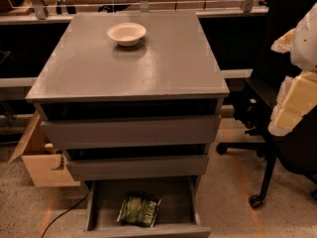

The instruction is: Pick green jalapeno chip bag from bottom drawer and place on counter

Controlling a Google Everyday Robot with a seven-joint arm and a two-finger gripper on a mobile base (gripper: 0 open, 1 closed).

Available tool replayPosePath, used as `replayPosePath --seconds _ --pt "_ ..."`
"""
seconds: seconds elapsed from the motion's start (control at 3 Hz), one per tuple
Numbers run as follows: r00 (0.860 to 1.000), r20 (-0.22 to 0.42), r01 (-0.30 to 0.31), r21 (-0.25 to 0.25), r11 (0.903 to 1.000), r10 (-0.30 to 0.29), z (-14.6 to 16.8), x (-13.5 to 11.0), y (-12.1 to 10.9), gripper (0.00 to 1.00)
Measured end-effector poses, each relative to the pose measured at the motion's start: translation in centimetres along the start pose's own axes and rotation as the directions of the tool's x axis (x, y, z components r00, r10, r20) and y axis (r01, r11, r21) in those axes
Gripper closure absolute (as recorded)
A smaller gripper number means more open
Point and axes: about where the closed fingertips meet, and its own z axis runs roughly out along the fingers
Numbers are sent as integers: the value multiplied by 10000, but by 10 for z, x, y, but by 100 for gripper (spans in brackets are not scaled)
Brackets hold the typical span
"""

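- Small crinkled dark-green foil chip bag [139,209] lies flat on the floor of the deep grey bottom drawer [105,202], about midway across and just short of the front wall. It is skewed a little and touches neither side wall.
- The bottom drawer is pulled well out, so the bag is exposed from above. Judgement: it stands open to give a top-down reach.
- The two shallower grey drawers, upper [129,131] and middle [136,166], sit nearly closed. Their fronts overhang the rear of the open drawer, so access is likely only over its front part.
- Broad flat matte grey counter [163,68] carries one small white round bowl [127,33] near its back edge, left of centre. The front and right portions look like the natural drop zone.
- Cream-and-white gripper [296,100] hangs at the right edge of the view, in front of the black office chair [290,14]. It is higher than the counter top, well apart from the bag and well above it.
- Arm pose: raised and held off to the right of the cabinet, not over the drawer.
- How far the gripper is open: fully. It has no hold of the bag, which rests in the drawer.
- Judgement: approach stage, grasp not yet begun.
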Motion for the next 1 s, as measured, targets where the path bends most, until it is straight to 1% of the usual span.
replayPosePath --seconds 0.33,0.67,1.0 --pt "9994 128 -328 -361 9988 333 31 2 18 0" --pt "9946 602 -766 -1155 9903 840 95 10 53 0" --pt "9705 1509 -1564 -2003 9672 1882 162 12 88 0"
